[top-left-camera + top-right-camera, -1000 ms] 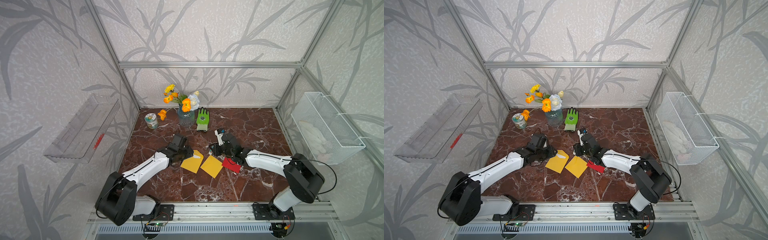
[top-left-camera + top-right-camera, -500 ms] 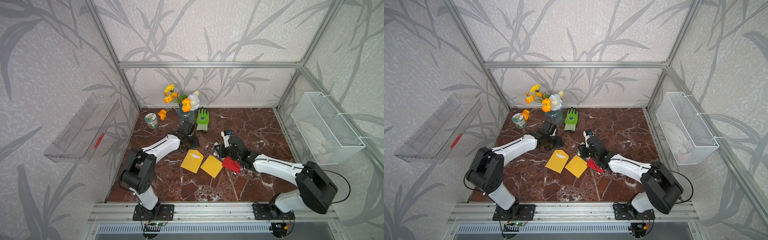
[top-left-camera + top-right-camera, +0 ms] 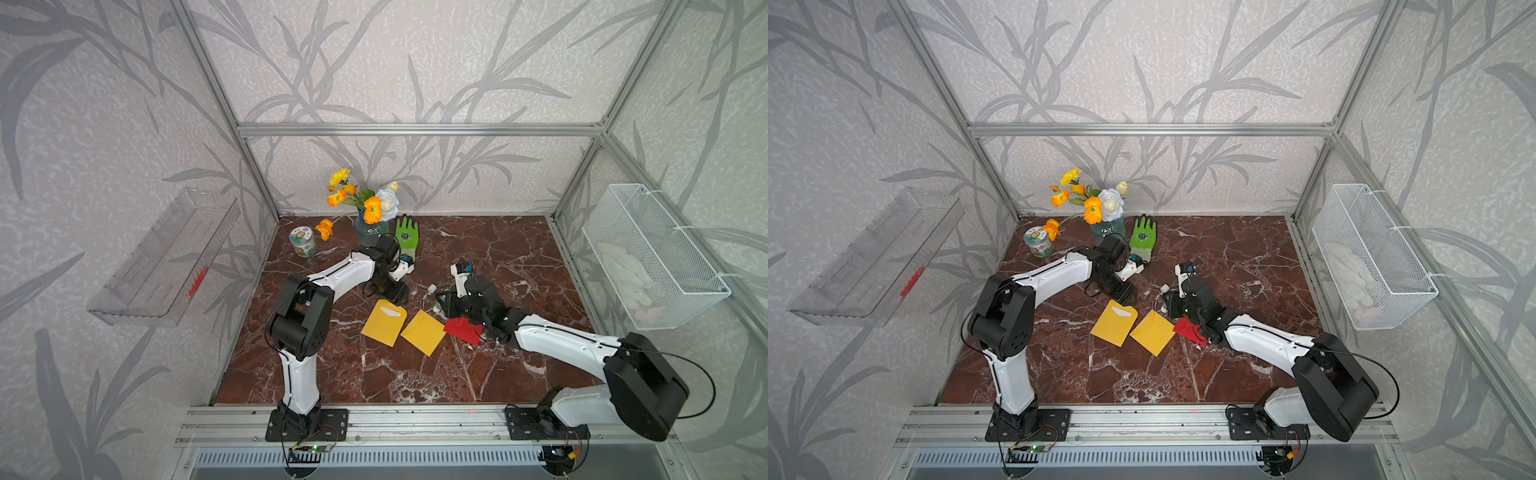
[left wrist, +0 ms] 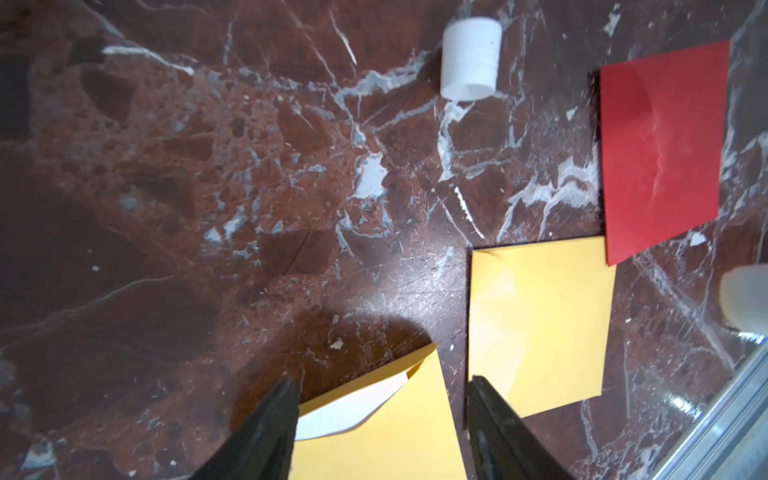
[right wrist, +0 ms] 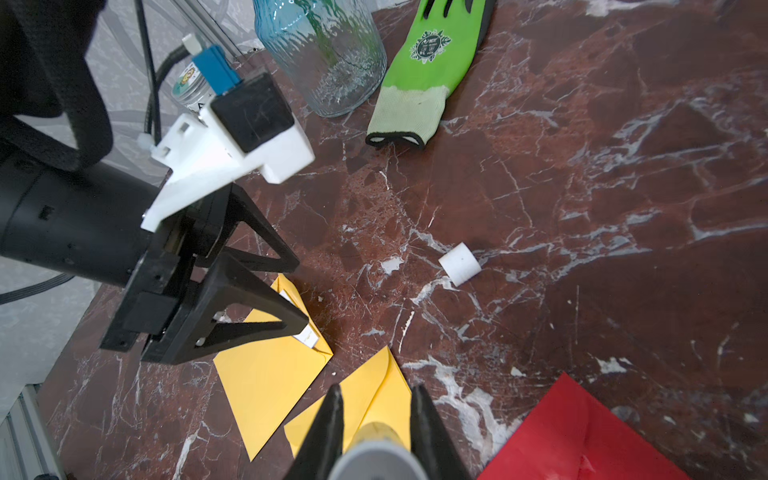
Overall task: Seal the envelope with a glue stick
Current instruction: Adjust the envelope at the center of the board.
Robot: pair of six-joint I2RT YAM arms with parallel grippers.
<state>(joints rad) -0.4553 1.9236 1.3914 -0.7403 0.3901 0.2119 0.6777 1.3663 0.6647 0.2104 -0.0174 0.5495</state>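
White cap (image 5: 460, 264) lies on the worktop (image 3: 498, 249); right gripper (image 5: 376, 392) pinches the uncapped glue stick (image 5: 374, 453), left gripper (image 4: 382, 386) hangs spread over the open yellow envelope (image 4: 374, 440): gluing step likely, next needing the stick brought onto that flap (image 4: 349, 411).

Two yellow envelopes (image 3: 384, 324) (image 3: 424, 332) and one white cap (image 3: 432, 287) lay between the left pincer (image 4: 382, 384) and the right pincer (image 5: 375, 390), which held one glue stick (image 5: 376, 440). One red envelope (image 3: 463, 330) lay beside it; one glove (image 3: 406, 232), one vase (image 3: 371, 235) and one jar (image 3: 303, 245) stood beyond the left.
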